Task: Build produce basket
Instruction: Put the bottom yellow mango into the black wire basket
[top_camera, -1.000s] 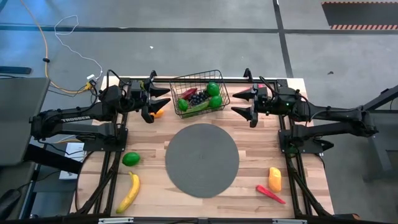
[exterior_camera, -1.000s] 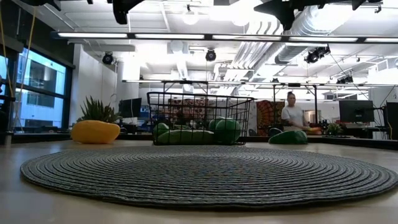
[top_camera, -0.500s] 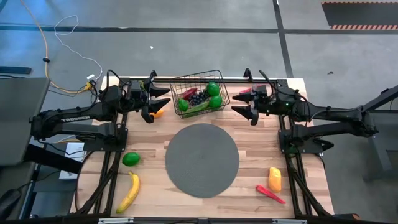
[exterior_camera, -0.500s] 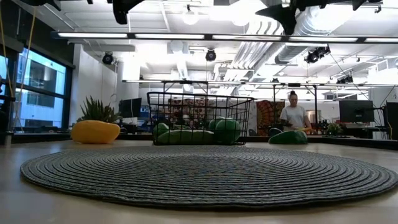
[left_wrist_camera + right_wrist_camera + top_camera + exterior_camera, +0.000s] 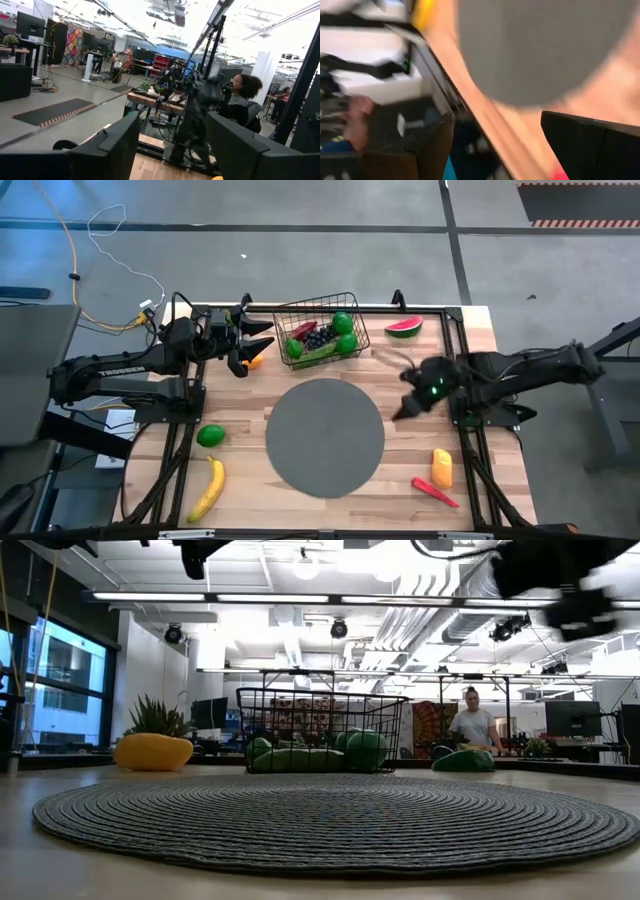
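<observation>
Two arms, left gripper (image 5: 250,343) level beside the basket (image 5: 318,330), jaws parted, empty, right gripper (image 5: 409,392) angled down beside the grey mat (image 5: 325,436), parted, empty

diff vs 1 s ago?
Right gripper swung from beside the basket toward the table's near side, by the grey mat, fingers open and empty; watermelon slice now uncovered at the far edge. Left gripper, basket and other produce unchanged.

- Black wire basket (image 5: 318,330), green limes (image 5: 343,323) and dark grapes (image 5: 318,337) inside.
- Red watermelon slice (image 5: 404,327), green rind.
- Grey round mat (image 5: 325,437), ringed weave.
- Yellow banana (image 5: 208,488).
- Red chilli (image 5: 435,493).
- Pale wood table (image 5: 400,430).
</observation>
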`<state>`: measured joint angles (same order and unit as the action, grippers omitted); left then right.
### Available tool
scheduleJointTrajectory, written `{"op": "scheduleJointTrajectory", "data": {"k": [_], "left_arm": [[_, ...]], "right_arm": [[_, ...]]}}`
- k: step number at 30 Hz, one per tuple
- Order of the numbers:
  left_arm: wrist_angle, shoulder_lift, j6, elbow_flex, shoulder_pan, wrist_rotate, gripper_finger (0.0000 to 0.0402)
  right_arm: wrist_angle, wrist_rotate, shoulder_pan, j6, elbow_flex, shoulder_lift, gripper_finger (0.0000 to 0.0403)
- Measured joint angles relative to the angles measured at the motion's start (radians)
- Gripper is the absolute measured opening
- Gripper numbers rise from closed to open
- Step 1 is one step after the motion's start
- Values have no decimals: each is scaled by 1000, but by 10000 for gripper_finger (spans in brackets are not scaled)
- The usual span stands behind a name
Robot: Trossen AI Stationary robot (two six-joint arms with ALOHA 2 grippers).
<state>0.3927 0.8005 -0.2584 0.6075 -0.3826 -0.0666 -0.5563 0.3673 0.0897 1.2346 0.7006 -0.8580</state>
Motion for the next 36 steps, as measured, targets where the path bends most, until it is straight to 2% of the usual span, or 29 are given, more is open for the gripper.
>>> {"op": "scheduleJointTrajectory", "data": {"k": [4, 8, 11, 15, 20, 36], "left_arm": [[0, 0, 0, 0, 0, 0, 216], [-1, 0, 10, 0, 0, 0, 216], [-3, 0, 27, 0, 0, 0, 216], [-3, 0, 27, 0, 0, 0, 216], [-1, 0, 27, 0, -5, 0, 216], [-4, 0, 27, 0, -19, 14, 216]], "right_arm": [[-129, -21, 182, 249, 0, 0, 281], [-169, -76, 370, 559, -22, -3, 281], [-184, -78, 488, 740, -34, -29, 281], [-214, -62, 605, 912, -35, -92, 281], [-290, -57, 669, 1077, -36, -176, 281], [-270, -36, 677, 1069, -36, -375, 281]]}}
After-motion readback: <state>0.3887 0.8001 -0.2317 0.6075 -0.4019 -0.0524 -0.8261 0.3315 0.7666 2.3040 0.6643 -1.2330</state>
